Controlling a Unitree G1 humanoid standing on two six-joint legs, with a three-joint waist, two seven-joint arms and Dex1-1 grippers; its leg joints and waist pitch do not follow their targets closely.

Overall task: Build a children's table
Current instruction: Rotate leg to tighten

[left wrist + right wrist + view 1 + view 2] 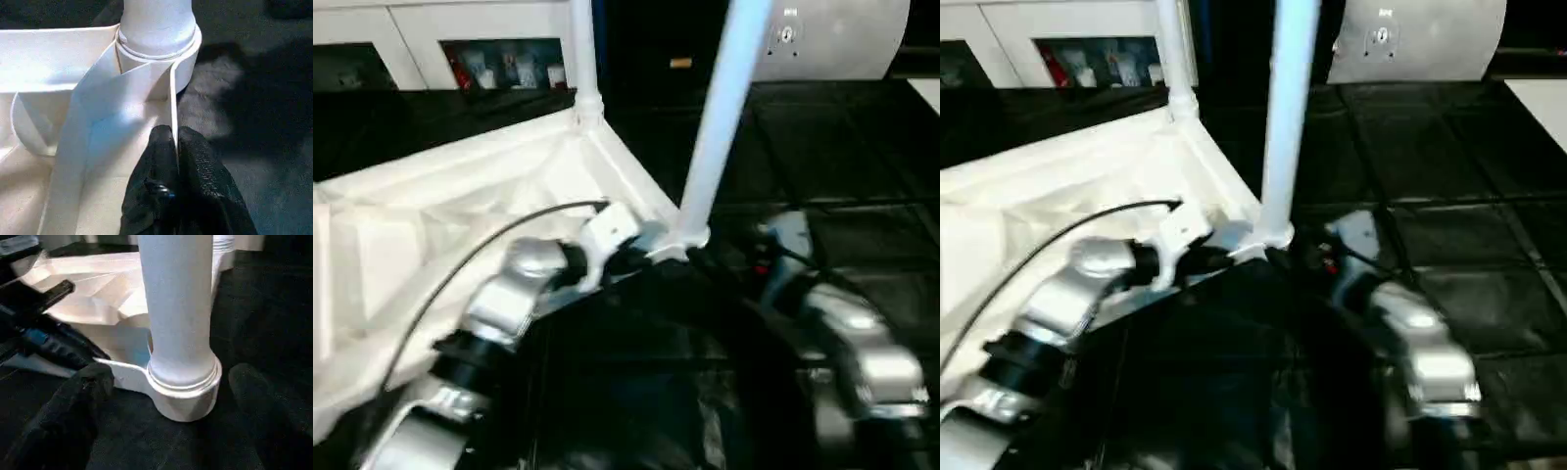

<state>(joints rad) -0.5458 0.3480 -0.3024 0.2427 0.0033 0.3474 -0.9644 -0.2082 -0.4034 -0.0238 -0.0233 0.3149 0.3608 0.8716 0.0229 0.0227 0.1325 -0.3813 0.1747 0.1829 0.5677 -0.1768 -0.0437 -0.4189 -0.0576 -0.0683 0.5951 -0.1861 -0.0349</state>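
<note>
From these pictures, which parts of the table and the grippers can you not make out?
- Near leg: its upper end is cut off by the top edge of the eye views.
- Far leg: likewise cut off at the top.
- Table top: its left part runs off the picture; the left arm covers some ribs.
- Right gripper: in the eye views it is blurred against the dark floor.
- Left gripper: shut on the table top's rim.

Count: 1 white table top (460,225), lying underside up, w/ 2 white legs standing in its corner sockets – near leg (720,127) & far leg (582,59). 2 silver robot arms: left arm (499,304), right arm (862,352), each w/ 2 black fingers: left pair (183,191), right pair (73,411). 1 black cable (470,264) along the left arm, 1 white cabinet (440,44) w/ glass doors at the back.
</note>
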